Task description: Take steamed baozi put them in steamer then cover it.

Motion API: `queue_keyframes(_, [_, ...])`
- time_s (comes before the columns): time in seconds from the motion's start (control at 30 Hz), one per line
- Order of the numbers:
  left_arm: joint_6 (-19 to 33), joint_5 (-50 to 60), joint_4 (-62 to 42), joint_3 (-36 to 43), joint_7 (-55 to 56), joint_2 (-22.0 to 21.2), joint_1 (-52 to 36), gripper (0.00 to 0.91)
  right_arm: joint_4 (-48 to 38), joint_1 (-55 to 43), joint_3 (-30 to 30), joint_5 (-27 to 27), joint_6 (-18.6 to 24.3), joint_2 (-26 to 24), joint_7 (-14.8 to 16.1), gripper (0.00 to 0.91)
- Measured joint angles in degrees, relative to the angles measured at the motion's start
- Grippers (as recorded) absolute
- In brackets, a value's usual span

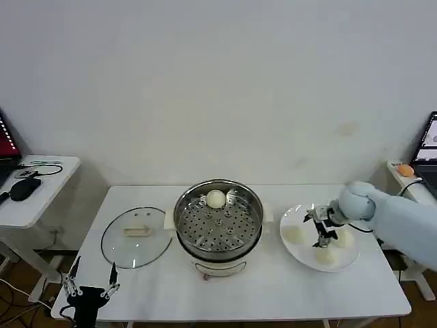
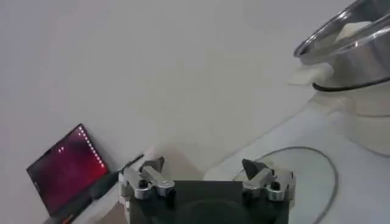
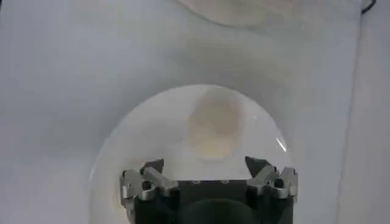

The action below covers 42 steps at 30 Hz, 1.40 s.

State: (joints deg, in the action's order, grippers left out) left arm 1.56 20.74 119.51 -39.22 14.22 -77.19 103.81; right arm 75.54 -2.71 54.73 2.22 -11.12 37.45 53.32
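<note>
Right gripper [image 3: 206,167] jaws wide over baozi [image 3: 213,129]

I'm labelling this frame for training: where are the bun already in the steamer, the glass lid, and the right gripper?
steamed baozi [image 1: 216,199], head view, its top.
cover [image 1: 137,231], head view, its cream handle.
right gripper [image 1: 323,236], head view, between fingertips.

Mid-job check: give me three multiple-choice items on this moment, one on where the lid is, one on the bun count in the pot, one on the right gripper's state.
1. Where is the cover?
A. on the steamer
B. flat on the table, on the steamer's left
C. on the plate

2. How many steamed baozi lie in the steamer?
A. one
B. two
C. none

3. The right gripper is:
A. shut on a bun
B. open above the plate
C. parked off the table

Answers: B, the glass lid lies on the tabletop; A, one baozi sits on the tray; B, spread fingers, nothing between.
</note>
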Motion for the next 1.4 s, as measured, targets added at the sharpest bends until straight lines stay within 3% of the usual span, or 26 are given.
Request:
queue_keyframes(0.47, [0.10, -0.12, -0.47, -0.52, 0.25, 0.08, -0.29, 0.907, -7.81, 2.63, -2.45, 1.72, 0.20, 6.43, -0.28, 0.897])
queue_keyframes(0.77, [0.11, -0.13, -0.53, -0.44, 0.25, 0.00, -0.42, 0.907, -10.13, 3.77, -3.73, 2.04, -0.58, 8.37, -0.55, 0.645])
queue_keyframes(0.83, [0.11, -0.13, -0.51, -0.44, 0.25, 0.00, -0.38, 0.907, -10.43, 3.72, -3.74, 1.98, -0.64, 8.58, -0.55, 0.625])
queue_keyframes(1.4, [0.16, -0.11, -0.07, -0.43, 0.31, -0.09, -0.05, 0.907, -6.82, -2.70, -1.22, -1.54, -2.33, 5.34, 0.20, 0.625])
